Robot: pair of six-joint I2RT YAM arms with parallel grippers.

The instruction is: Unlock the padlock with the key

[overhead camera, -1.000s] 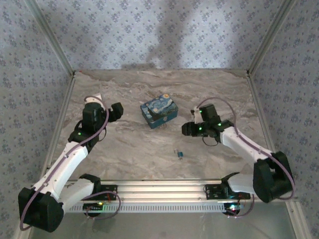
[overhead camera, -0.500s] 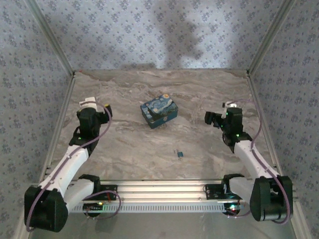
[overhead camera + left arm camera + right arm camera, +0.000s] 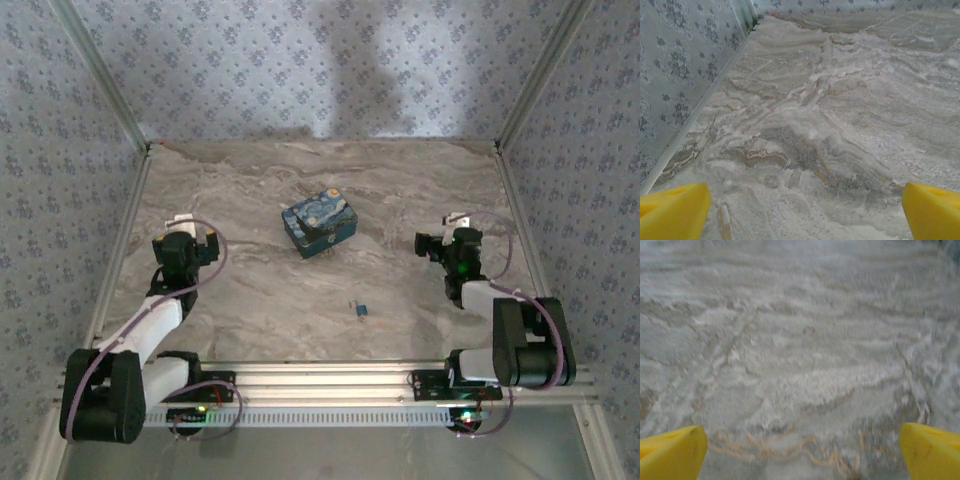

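As seen from above: padlock (image 3: 361,311) beside key (image 3: 352,304), axis unreadable; box (image 3: 319,222) beyond, apart. Left gripper (image 3: 805,212), right gripper (image 3: 802,452) agape.

The top camera sits high behind the arm bases (image 3: 190,385), facing 12 o'clock and down, far enough to hold the whole marble tabletop (image 3: 260,290) and the wallpapered walls (image 3: 300,70). The left wrist camera rides low over that marble, facing the wall corner (image 3: 750,15) at 11 o'clock; the right wrist camera skims it too, blurred, heading unclear
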